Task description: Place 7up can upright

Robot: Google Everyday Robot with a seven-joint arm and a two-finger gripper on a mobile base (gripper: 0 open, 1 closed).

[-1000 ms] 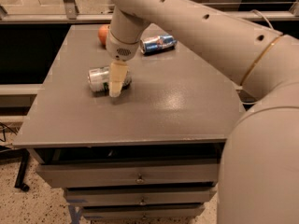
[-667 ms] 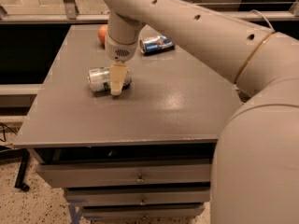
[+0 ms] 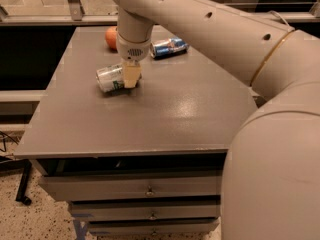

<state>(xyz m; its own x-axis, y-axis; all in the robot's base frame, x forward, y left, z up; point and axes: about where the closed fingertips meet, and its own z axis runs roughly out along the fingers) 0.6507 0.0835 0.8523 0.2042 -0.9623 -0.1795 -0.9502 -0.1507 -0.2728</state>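
Grey counter [image 3: 150, 119], flat top, seen from above and in front. Three things lie on it, all in the far part.

7up can [image 3: 111, 78]: on its side, not upright. Silver-white body with a green mark near the middle. Silver end faces front-left; the long axis runs roughly left to right, slightly angled. It rests on the counter top, well in from the left edge.

Pincer [image 3: 131, 76]: hangs straight down from the wrist, its cream lower end at the right end of the 7up can and overlapping it in this view. It reaches down to about counter level. Cannot tell whether the pincer is clamped on the can or apart; the far side is hidden behind its own body.

Arm [image 3: 215, 29]: thick, cream, comes in from the right foreground, sweeps up and left across the top of the view, then bends down to the wrist above the can.

Blue can [image 3: 169, 47]: also on its side, behind and to the right of the pincer, apart from the 7up can.

Orange [image 3: 111, 37]: round, near the back edge, behind the 7up can, partly hidden by the wrist.

Below the counter top: stacked drawers [image 3: 148, 190] with small knobs. Speckled floor [image 3: 35, 224] at lower left.
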